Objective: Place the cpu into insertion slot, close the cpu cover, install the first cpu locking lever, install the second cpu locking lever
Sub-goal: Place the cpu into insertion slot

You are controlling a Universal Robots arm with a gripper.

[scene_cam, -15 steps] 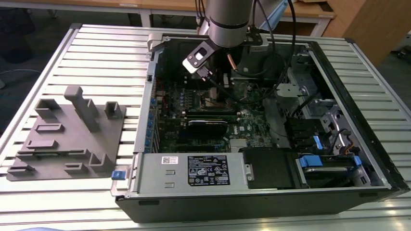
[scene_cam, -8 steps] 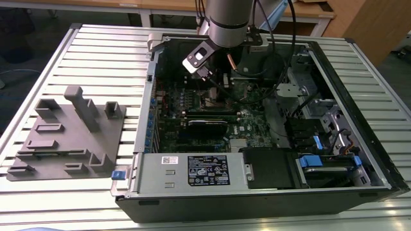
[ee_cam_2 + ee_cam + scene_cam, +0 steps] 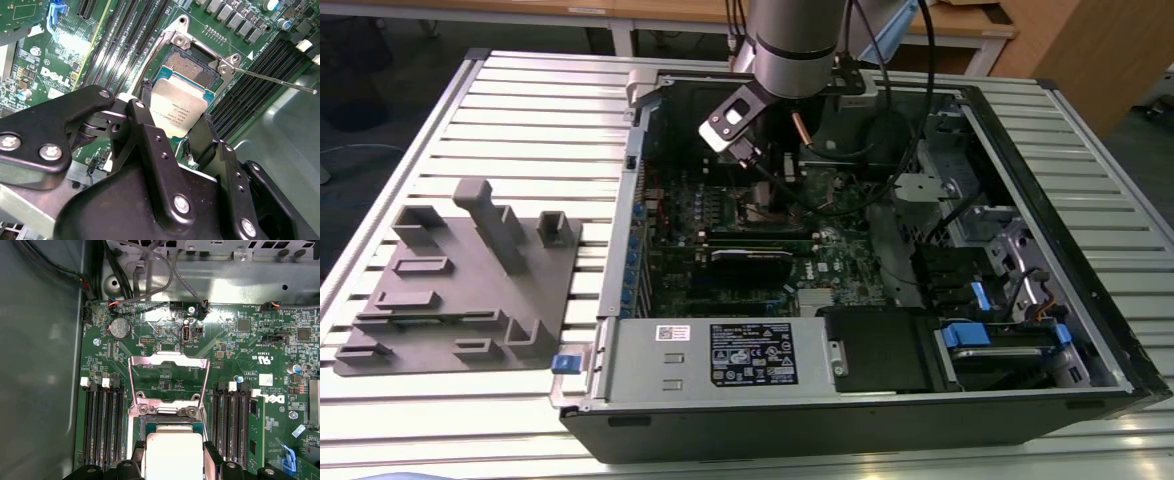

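My gripper [image 3: 175, 120] is shut on the cpu [image 3: 177, 107], a flat square chip with a pale metal top, one black finger on each of two opposite edges. The chip hangs just above the insertion slot [image 3: 192, 67] and covers part of it; the slot's dark pin field shows beyond the chip. In the first wrist view the cpu [image 3: 172, 457] sits between the fingers, and the cpu cover [image 3: 168, 371] stands open behind the slot [image 3: 170, 426]. A thin locking lever [image 3: 275, 81] sticks out sideways, unlatched. In the exterior view the gripper [image 3: 767, 200] is deep inside the open computer case.
Long black memory slots [image 3: 102, 415] flank the socket on both sides. Cables [image 3: 881, 130] hang beside the arm inside the case. A power supply box [image 3: 720, 355] lies along the case's near wall. A grey fixture block [image 3: 467, 280] sits on the slatted table at the exterior view's left.
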